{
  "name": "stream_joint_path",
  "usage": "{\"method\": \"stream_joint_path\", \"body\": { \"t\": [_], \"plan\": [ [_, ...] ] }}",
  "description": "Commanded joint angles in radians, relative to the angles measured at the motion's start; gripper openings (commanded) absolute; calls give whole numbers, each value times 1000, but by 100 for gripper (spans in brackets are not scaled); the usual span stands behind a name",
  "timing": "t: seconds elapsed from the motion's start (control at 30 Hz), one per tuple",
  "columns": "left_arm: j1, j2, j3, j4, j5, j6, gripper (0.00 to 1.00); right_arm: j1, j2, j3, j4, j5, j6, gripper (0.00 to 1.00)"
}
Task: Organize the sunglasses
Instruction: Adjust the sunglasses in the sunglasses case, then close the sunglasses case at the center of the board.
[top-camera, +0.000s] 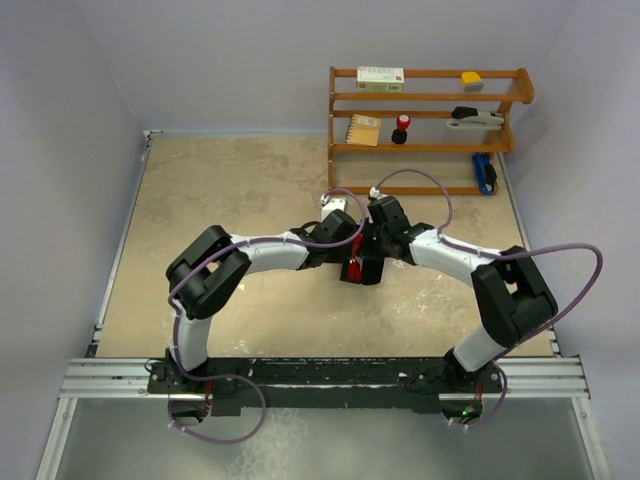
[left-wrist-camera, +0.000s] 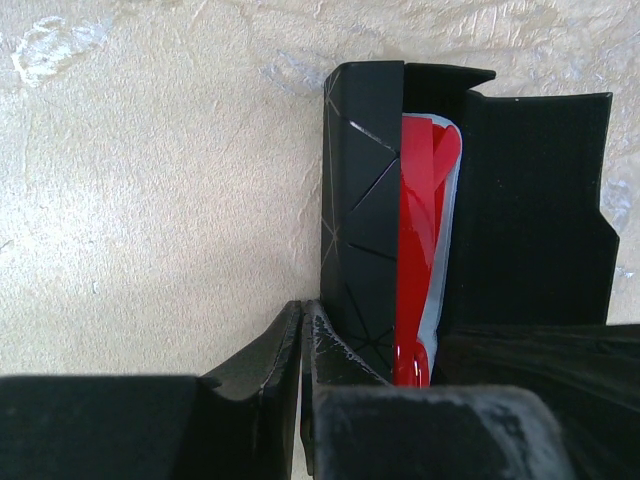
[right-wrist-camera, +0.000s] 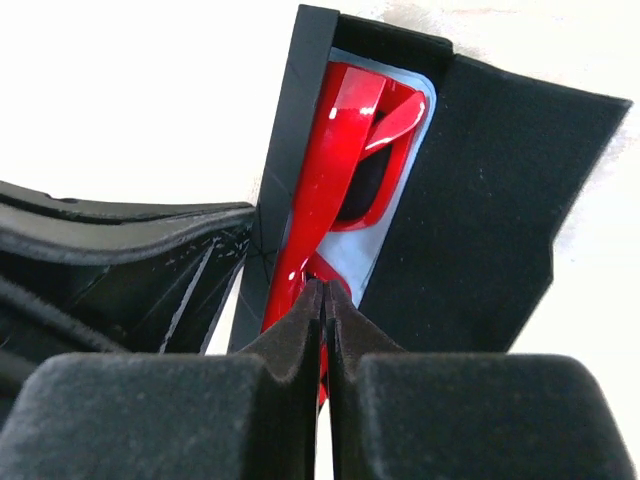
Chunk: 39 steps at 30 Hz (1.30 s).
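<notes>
Both arms bent inward, wrists meeting: right gripper (right-wrist-camera: 322, 295) shut, empty, by the sunglasses (right-wrist-camera: 335, 150) in the case (left-wrist-camera: 360, 200) just ahead; left gripper (left-wrist-camera: 302, 315) squeezed together, tip touching its wall.

Both arms bend inward from their bases, wrists nearly meeting; the left claw (left-wrist-camera: 303, 318) and right claw (right-wrist-camera: 322, 296) have fingers pressed together.

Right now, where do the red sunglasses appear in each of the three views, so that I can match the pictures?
Top external: sunglasses just right of the picture's centre, a small red sliver.
Left wrist: sunglasses right of centre, upright in the picture, inside the black case.
Right wrist: sunglasses at centre, slanting up from the lower middle.
Shared landmark: the black case around them.
</notes>
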Motion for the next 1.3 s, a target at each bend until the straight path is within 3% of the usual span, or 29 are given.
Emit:
{"method": "stream_joint_path", "body": {
  "t": [0.0, 0.33, 0.83, 1.27],
  "plan": [
    [-6, -36, 12, 20, 13, -18, 0, -2, -85, 40, -68, 47, -31, 0],
    [-6, -44, 4, 18, 12, -13, 0, -140, -254, -84, -133, 169, -60, 0],
    [-6, -49, 6, 18, 25, -16, 0, -152, -88, -113, -14, 96, -39, 0],
    [-14, -37, 7, 23, 27, -26, 0, -132, -24, -116, 146, -121, 23, 0]
  ]
}}
